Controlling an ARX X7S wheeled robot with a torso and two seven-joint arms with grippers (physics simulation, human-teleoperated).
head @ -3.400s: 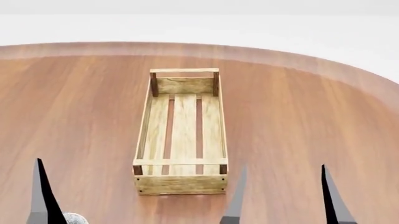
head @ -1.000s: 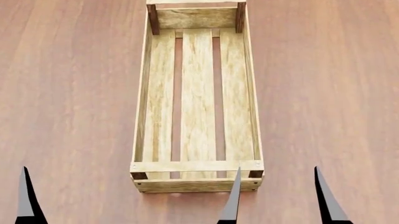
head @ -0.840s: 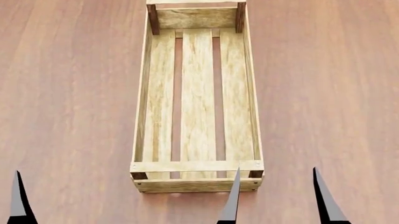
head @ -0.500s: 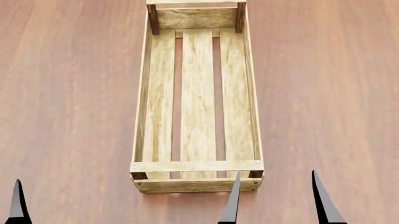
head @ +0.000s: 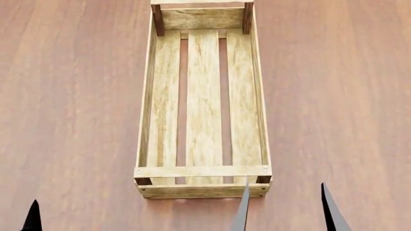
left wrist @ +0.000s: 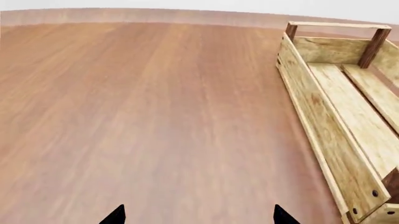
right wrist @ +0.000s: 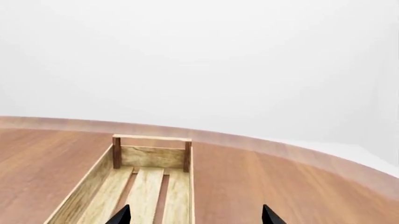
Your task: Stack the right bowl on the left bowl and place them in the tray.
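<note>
Bowls are not in any view, so the job now is to find them first, then pick up the right one gently by its rim. Both tools, left (left wrist: 196, 215) and right (right wrist: 194, 214), are wide and hold nothing. The tray (head: 203, 103) sits mid-tabletop, with nothing inside.

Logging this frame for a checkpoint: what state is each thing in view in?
tray: upright on the table, nothing in it, no bowls in view.
left gripper: jaws open, holding nothing, over bare table beside the tray.
right gripper: jaws open, holding nothing, at the tray's near end.
</note>
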